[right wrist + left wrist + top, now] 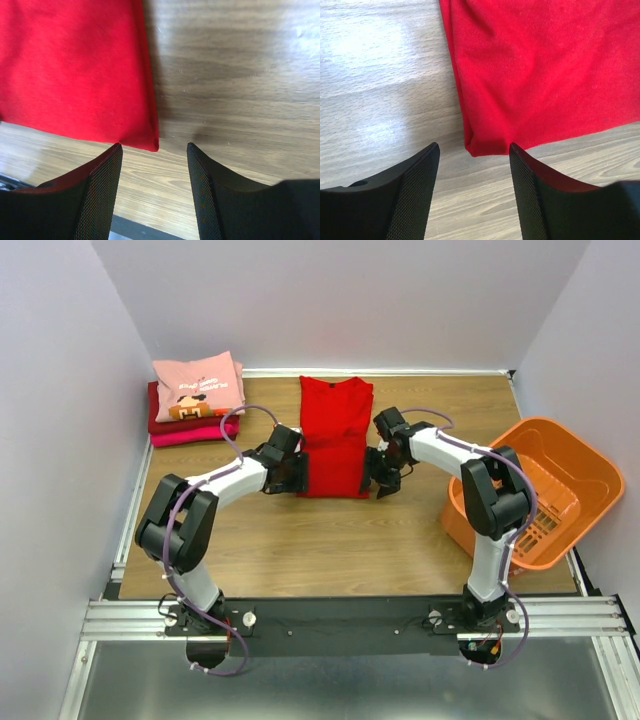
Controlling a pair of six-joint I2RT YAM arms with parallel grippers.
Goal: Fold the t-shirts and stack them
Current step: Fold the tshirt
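The left arm [232, 478] and right arm [445, 448] are built of white links, black joints and purple cables; the left gripper [474, 146] is cross-hatched black.

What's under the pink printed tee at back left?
A dark red tee and, lowest, a magenta tee. Only their edges show beneath the pink tee. Whether anything else lies in the stack is covered.

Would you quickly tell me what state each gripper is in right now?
Left gripper: open, holding nothing, by a corner of the red t-shirt.
Right gripper: open, holding nothing, by another corner.
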